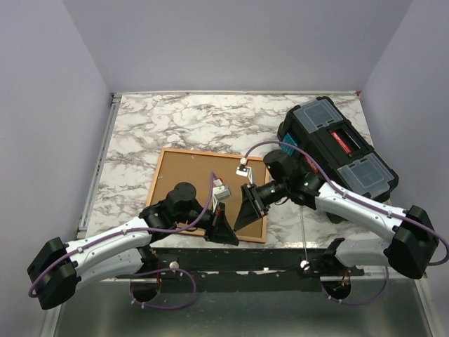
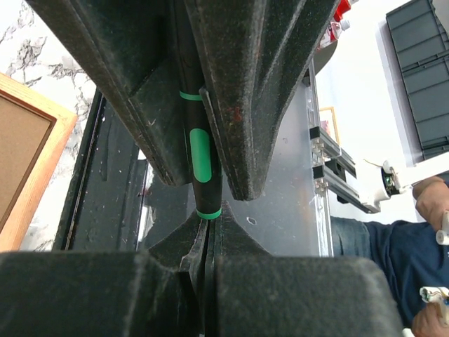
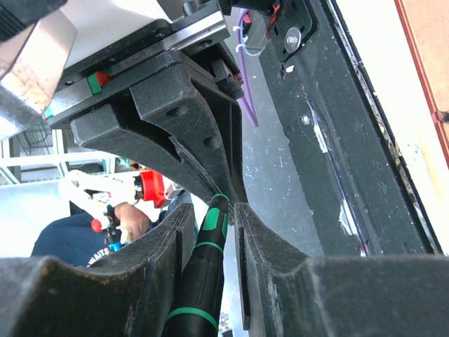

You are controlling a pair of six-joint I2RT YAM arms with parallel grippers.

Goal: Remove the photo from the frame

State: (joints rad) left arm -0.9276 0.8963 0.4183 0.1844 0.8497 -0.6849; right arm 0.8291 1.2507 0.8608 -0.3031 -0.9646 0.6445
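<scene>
lying board-up on the bench [image 1: 140, 126], the frame [image 1: 188, 172] is hugging the near edge; left pincer [image 2: 205, 232] is clamping the tip of the green-banded tool [image 2: 200, 151], right pincer [image 3: 212, 235] is straddling its handle, grip unclear; toolbox [image 1: 337, 147] is crowding the right.

A black toolbox [image 1: 337, 151] on the marble table [image 1: 175, 123], plus a green-banded tool handle [image 3: 209, 281]

Frame [image 1: 189, 175] on table [image 1: 182, 119]; toolbox [image 1: 337, 151] behind-right; tool [image 3: 208, 246] in left fingers [image 2: 280, 295], between right fingers [image 3: 295, 288].
</scene>
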